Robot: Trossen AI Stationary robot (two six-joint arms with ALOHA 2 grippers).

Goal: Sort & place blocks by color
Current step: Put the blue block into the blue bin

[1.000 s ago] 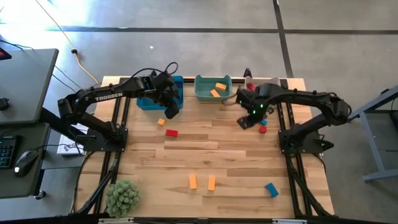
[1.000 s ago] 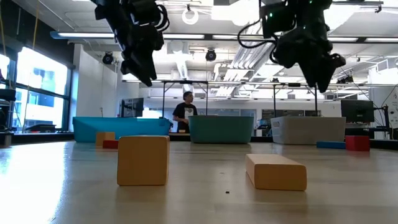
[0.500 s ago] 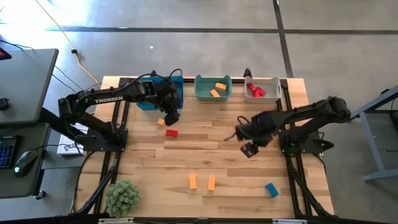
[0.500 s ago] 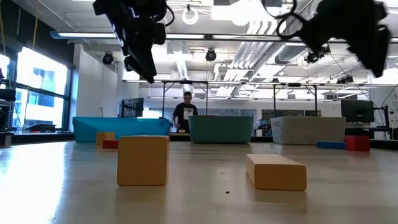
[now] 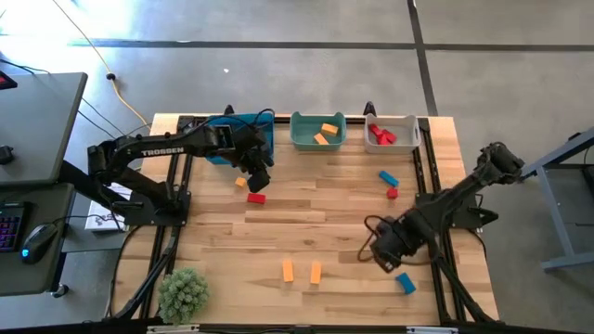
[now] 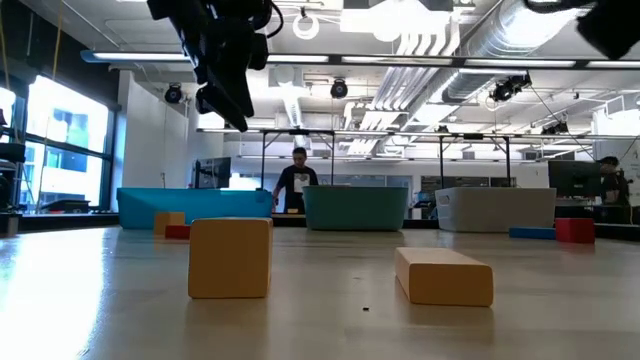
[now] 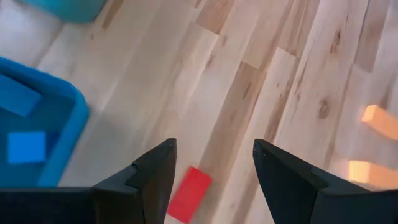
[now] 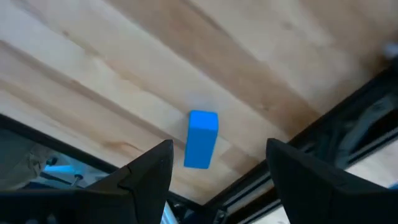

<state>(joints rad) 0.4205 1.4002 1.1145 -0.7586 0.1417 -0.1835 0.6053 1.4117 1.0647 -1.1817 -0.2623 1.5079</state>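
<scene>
Changes since the earlier frames: the right tool (image 5: 380,252), which a second ago hovered by the white bin (image 5: 393,135) at the counter's 1 o'clock, now sits low at about 5 o'clock of the counter (image 5: 306,218), just above a blue block (image 5: 406,282). Its fingers stand apart and hold nothing; the right wrist view shows that blue block (image 8: 201,139) lying on the wood between the two open fingers. A blue bar (image 5: 388,177) and a small red cube (image 5: 393,193), covered by the arm earlier, now lie exposed at 2 o'clock. The left tool (image 5: 259,175) has shifted slightly from the blue bin (image 5: 264,130) toward the red bar (image 5: 256,198); its fingers are apart and empty, with the red bar (image 7: 189,202) seen between them in the left wrist view.

Blocks, item by item:
- Red bar: flat on the counter at 10 o'clock, just below the left tool.
- Small orange cube (image 5: 240,182): just beside the left tool, on its bin side.
- Two orange bars (image 5: 288,270), (image 5: 316,271): side by side at 6 o'clock, apart; large in the low view (image 6: 230,257), (image 6: 443,276).
- Orange pieces (image 5: 326,132): inside the teal bin (image 5: 302,139) at 12 o'clock.
- Red pieces (image 5: 381,136): inside the white bin.
- Blue pieces (image 7: 26,147): inside the blue bin, per the left wrist view.

All are solid-coloured, small, matte.
</scene>
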